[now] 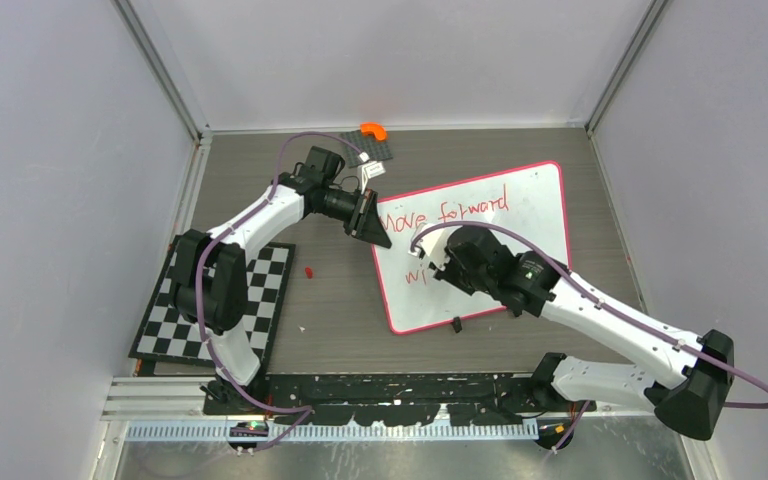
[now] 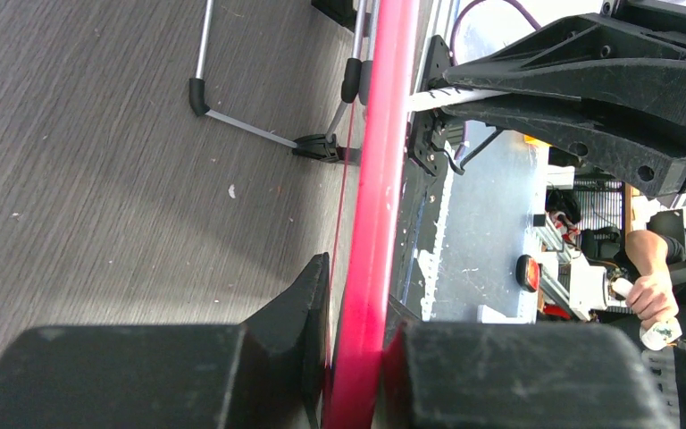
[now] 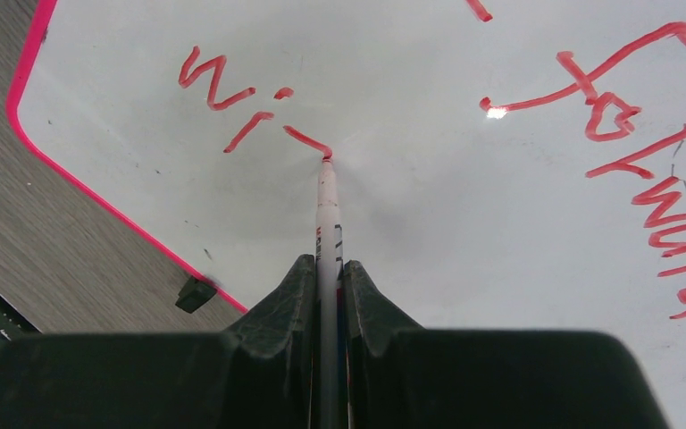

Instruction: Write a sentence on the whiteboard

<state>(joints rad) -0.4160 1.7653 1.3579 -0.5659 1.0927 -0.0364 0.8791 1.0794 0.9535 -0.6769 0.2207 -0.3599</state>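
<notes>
The whiteboard [image 1: 545, 215] lies tilted on the table, white with a pink-red rim. The sentence [image 1: 445, 212] in red reads "Move forward", and a second line begins "wi" [image 3: 229, 96] with one more short stroke. My left gripper [image 1: 372, 225] is shut on the board's left rim [image 2: 380, 179], one finger on each side. My right gripper [image 3: 326, 264] is shut on a thin white marker [image 3: 327, 210], and the marker's red tip touches the board at the end of that short stroke. In the top view my right gripper [image 1: 430, 262] covers part of the second line.
A checkerboard mat [image 1: 210, 300] lies at the left by the left arm's base. A small grey studded plate [image 1: 365, 143] with an orange piece [image 1: 373, 130] sits at the back. A small red bit [image 1: 308, 271] lies on the table. A black clip [image 3: 196, 292] sits on the board's near edge.
</notes>
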